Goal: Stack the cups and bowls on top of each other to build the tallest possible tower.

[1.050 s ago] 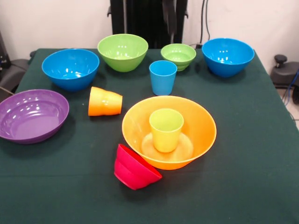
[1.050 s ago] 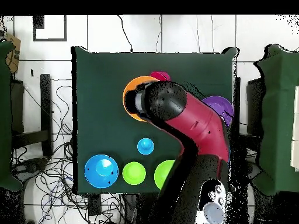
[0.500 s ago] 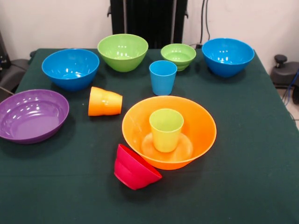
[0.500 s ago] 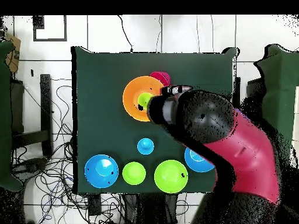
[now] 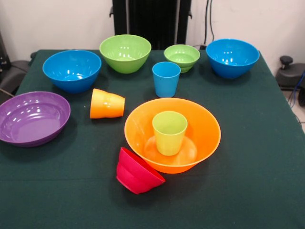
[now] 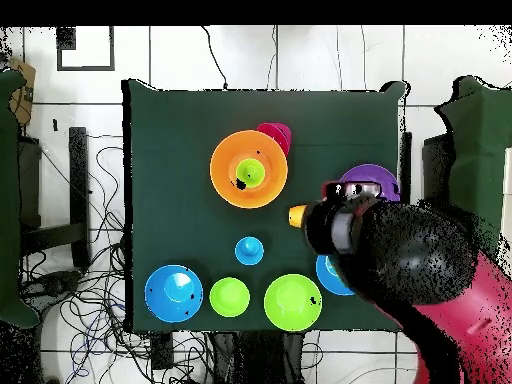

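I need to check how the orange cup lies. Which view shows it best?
The front view: the orange cup lies on its side, whole and unobstructed. Overhead, only a small orange bit shows beside the arm.

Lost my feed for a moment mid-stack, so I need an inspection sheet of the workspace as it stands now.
Surface: green cloth table, flat.
Job's things: lime cup upright inside orange bowl; red bowl tipped against that bowl; orange cup on its side; blue cup upright; purple bowl, two blue bowls, two green bowls unstacked.
Clutter: nothing seen.
End effector: open, high above the table.
Cables: tangle on the floor.
Surroundings: white wall.
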Controlling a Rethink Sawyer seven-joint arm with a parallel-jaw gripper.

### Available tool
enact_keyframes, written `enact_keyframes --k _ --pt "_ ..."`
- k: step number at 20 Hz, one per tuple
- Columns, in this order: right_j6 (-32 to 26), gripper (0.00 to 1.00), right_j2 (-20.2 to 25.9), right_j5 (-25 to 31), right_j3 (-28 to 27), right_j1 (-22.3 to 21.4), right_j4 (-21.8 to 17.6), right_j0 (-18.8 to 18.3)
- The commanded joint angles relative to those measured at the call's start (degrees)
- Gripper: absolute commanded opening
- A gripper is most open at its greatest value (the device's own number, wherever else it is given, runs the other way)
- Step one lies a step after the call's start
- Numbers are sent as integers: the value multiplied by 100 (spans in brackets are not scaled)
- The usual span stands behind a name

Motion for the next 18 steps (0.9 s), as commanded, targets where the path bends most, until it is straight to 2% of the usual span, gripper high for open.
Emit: enact_keyframes --k 1,3,8,11,15,18 --pt "-2451 100 784 -77 1207 -205 -763 -266" --pt "-2683 100 874 -112 1305 -281 -877 -383" --pt "-2838 100 998 69 1309 -437 -1063 -499" --pt "-2634 100 998 106 1394 -538 -1045 -408" --pt "-2181 100 821 390 1340 -660 -1226 -150" --pt "-2093 100 775 284 1351 -684 -1310 -120"
